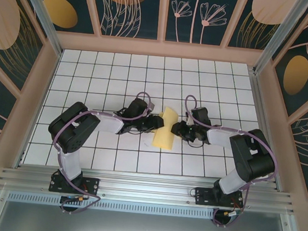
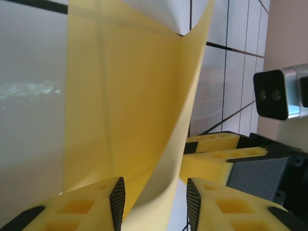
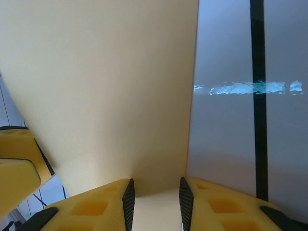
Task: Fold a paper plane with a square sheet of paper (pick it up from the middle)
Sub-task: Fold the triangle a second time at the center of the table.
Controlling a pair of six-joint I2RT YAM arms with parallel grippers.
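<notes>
The square sheet of paper (image 1: 164,132), pale yellow, stands bent in a curl at mid-table between my two grippers. My left gripper (image 1: 156,122) reaches it from the left. In the left wrist view the curled sheet (image 2: 125,96) runs down between the left gripper's (image 2: 155,190) fingers, which stand apart, with a gap at the right pad. My right gripper (image 1: 176,128) meets the sheet from the right. Its jaws (image 3: 155,190) stand apart with the sheet (image 3: 106,86) lying between and beyond them. A paper plane is out of view.
The white grid table (image 1: 120,73) is boxed in by wooden walls (image 1: 42,81) left, right and back. An aluminium rail (image 1: 146,189) runs along the near edge. The right arm's fingers (image 2: 216,144) and wrist camera (image 2: 279,94) sit close to the left gripper.
</notes>
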